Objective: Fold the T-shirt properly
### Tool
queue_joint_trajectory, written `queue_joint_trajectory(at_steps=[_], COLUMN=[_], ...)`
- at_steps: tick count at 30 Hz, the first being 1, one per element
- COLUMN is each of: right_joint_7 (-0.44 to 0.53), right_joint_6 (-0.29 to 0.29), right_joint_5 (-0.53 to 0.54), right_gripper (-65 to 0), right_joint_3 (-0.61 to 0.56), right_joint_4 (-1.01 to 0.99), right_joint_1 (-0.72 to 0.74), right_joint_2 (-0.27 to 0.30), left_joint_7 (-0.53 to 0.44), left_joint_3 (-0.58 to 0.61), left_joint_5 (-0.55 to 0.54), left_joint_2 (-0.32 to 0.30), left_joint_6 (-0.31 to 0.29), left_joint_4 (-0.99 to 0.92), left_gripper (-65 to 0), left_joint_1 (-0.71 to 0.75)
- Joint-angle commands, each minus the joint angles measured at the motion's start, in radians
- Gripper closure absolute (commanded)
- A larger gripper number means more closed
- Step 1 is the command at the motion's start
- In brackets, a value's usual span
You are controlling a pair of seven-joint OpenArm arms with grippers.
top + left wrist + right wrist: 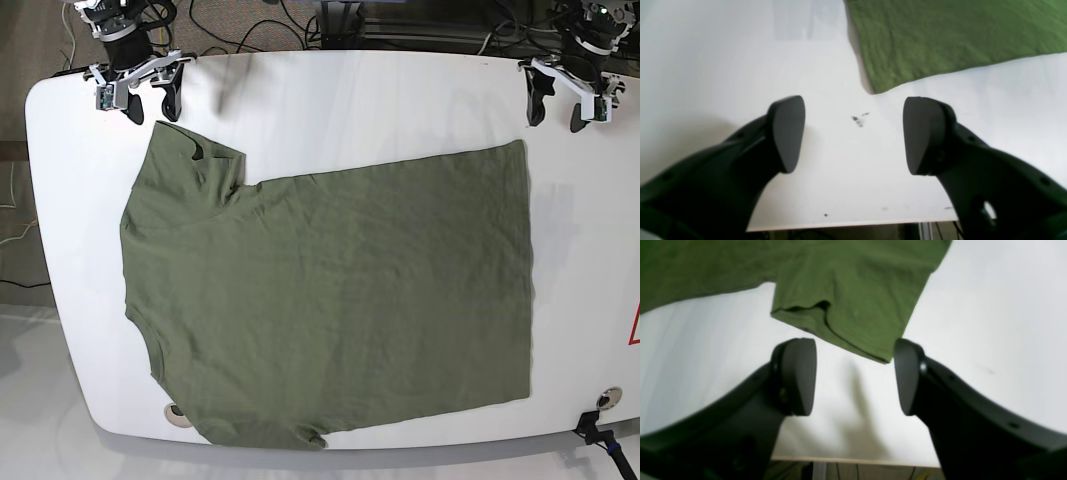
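White tabletop (320, 90) with rounded corners fills the base view, with cables and dark floor beyond its far edge. Spread flat across most of it lies the T-shirt (340, 310), plain olive green and lightly wrinkled (one sleeve reaches toward the tabletop's far edge, the other lies at its near edge). The shirt's hem side runs straight down the base view's right.

Off the shirt's far hem corner hangs the left hand (568, 100), its two dark fingers spread wide apart with nothing between them; in its own wrist view that corner of the T-shirt (940, 36) lies just ahead of the left hand (853, 135), and small dark smudges (859, 120) mark the bare tabletop between them.

Just beyond the shirt's far sleeve sits the right hand (140, 95), likewise spread and empty. Its wrist view shows the sleeve's hemmed edge of the T-shirt (846, 306) lying close ahead of the right hand (853, 376), apart from both fingers.
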Motion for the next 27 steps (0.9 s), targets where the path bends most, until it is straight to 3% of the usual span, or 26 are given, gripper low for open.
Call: queue_joint_trajectory(at_steps=[1,5,8,14,19,22,27], right_joint_7=[-0.008,-0.084,-0.14,-0.316,-0.436,-0.513,-0.605], right_joint_6=[0.004,0.001,-0.001,0.004,0.022,0.047,0.051], right_joint_5=[0.029,0.141,0.161,0.241,0.25,0.25,0.25], right_gripper=[-35.6,-36.0,-36.0,-36.1,-36.1,-36.1,-36.1], right_joint_3=[0.005,0.005,0.011,0.14,0.212,0.261,0.283], right_joint_4=[0.015,0.015,0.015,-0.024,-0.085,-0.117,-0.166], right_joint_1=[0.009,0.038,0.076,0.174,0.243,0.28,0.323], right_joint_2=[0.005,0.012,0.012,0.012,0.03,0.03,0.03], left_joint_7=[-0.019,-0.007,0.073,0.197,0.272,0.314,0.324], left_joint_3=[-0.009,-0.005,-0.012,-0.048,-0.049,-0.049,-0.048], left_joint_5=[-0.017,-0.037,-0.12,-0.212,-0.217,-0.217,-0.217], left_joint_2=[-0.008,-0.002,-0.005,-0.007,-0.008,-0.008,-0.005], left_joint_6=[-0.006,-0.006,-0.006,-0.006,-0.006,-0.039,-0.046], left_joint_4=[0.013,0.012,0.01,-0.019,-0.073,-0.079,-0.08], left_gripper=[-43.7,-43.8,-43.8,-43.8,-43.9,-43.9,-43.9], left_joint_1=[-0.012,-0.028,-0.058,-0.13,-0.183,-0.199,-0.211])
